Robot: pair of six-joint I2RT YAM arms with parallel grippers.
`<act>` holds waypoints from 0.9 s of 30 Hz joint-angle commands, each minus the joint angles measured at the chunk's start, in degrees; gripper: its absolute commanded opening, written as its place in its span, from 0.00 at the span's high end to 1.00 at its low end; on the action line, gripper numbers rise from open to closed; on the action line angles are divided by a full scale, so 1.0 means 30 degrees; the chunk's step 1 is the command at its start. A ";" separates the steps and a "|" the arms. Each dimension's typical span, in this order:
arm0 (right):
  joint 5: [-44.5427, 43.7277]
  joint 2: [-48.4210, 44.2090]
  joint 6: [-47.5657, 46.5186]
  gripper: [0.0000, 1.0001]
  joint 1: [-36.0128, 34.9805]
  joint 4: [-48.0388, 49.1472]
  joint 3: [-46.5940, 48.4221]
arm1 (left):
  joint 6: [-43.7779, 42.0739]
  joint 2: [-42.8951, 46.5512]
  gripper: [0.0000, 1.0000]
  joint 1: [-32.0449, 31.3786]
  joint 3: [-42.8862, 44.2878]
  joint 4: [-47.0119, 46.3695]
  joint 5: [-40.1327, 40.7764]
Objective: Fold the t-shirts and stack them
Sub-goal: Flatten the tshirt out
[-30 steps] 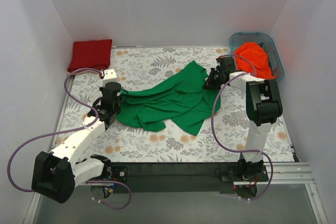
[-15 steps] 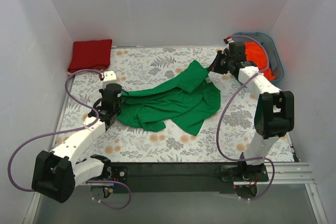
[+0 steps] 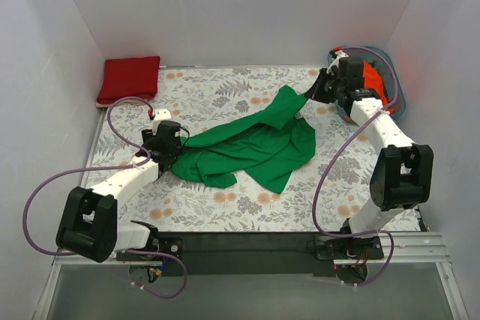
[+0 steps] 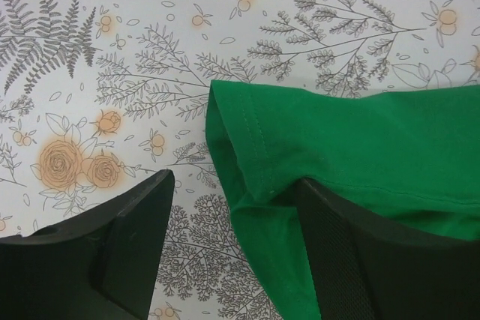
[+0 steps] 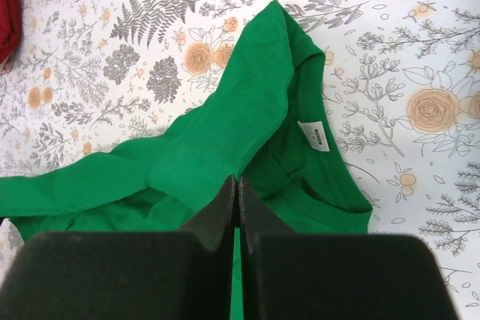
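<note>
A bright green t-shirt (image 3: 255, 144) lies rumpled across the middle of the flowered table (image 3: 225, 207). My right gripper (image 3: 307, 95) is shut on a fold of it near the collar (image 5: 238, 183) and holds that part raised toward the back right. The green fabric (image 5: 225, 133) runs away from the pinch, with its white label (image 5: 317, 136) showing. My left gripper (image 3: 175, 157) stands open at the shirt's left end. The green sleeve hem (image 4: 247, 148) lies between the fingers, against the right finger (image 4: 352, 260). A dark red t-shirt (image 3: 129, 79) lies folded at the back left. An orange t-shirt (image 3: 373, 79) sits in the tub.
The blue-grey tub (image 3: 393, 74) stands in the back right corner behind my right arm. White walls close the table in on three sides. Purple cables loop beside both arms.
The left gripper has opened and let go of the sleeve. The right gripper, shut on the green shirt, has pulled its fold toward the back right, away from the table's middle.
</note>
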State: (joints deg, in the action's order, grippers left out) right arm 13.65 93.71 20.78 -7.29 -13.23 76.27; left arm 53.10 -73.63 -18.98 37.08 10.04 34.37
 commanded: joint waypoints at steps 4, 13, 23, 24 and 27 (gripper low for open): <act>0.0752 0.0432 -0.0275 0.99 0.0525 0.0368 0.1003 | -0.1117 0.1221 0.34 0.0058 0.0238 -0.0418 -0.1930; 0.1718 0.0579 0.0106 0.99 0.0672 0.1071 0.0271 | -0.1411 0.0286 0.34 0.0058 0.0206 -0.1296 -0.2639; 0.1574 0.0608 0.0048 0.99 0.0906 0.1306 0.0387 | -0.3198 -0.3662 0.39 0.1722 0.3540 -0.3905 -0.0822; 0.1486 0.0608 0.0048 0.99 0.0906 0.1306 0.0387 | -0.3199 -0.4106 0.39 0.2047 0.4041 -0.3817 -0.0967; 0.1893 0.0784 -0.0069 0.99 0.0936 0.1364 0.0446 | -0.3140 -0.5543 0.39 0.2927 0.5420 -0.3699 -0.1667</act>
State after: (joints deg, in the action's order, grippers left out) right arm 18.20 95.48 20.99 -4.89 -11.81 76.60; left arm 44.80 -88.47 -12.40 49.58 0.51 29.52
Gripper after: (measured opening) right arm 0.022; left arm 0.616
